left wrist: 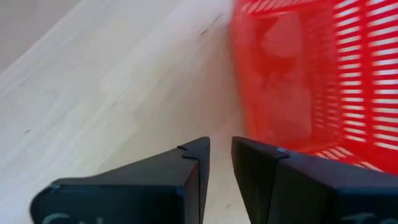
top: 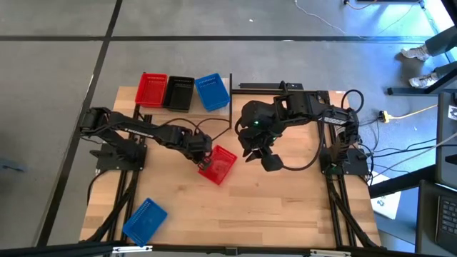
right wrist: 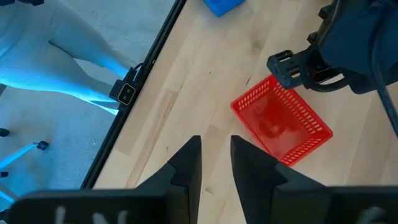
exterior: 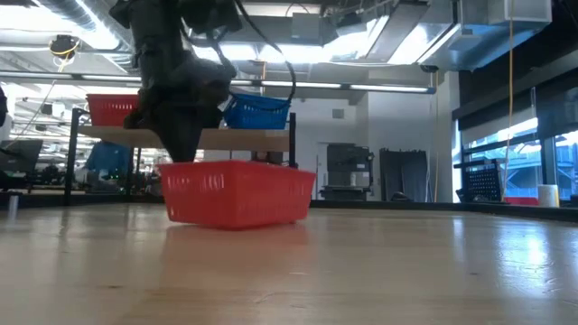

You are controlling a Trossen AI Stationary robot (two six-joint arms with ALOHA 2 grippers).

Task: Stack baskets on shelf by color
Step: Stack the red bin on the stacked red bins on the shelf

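A red basket (top: 218,165) sits upright on the tabletop near its middle, also in the low view (exterior: 239,191) and the right wrist view (right wrist: 281,122). My left gripper (top: 205,152) is lowered at that basket's left end, fingers slightly open with nothing between them (left wrist: 221,155). On the shelf (exterior: 248,138) at the far edge stand a red basket (top: 151,89), a black one (top: 178,93) and a blue one (top: 212,91), side by side. Another blue basket (top: 145,220) lies at the near left corner. My right gripper (right wrist: 216,149) hangs slightly open above the table, right of the red basket. My left gripper comes slanting down from the table's left, its slightly open fingers (left wrist: 261,168) right beside the red basket's short end wall (left wrist: 273,106). No part of the basket is between them. Whether a finger's outer side touches the wall I cannot tell.
Black frame rails (top: 282,87) and cables (top: 357,128) run along the far right of the table. The near right of the tabletop (top: 300,207) is bare wood. The table's near edge and the floor show in the right wrist view (right wrist: 124,93).
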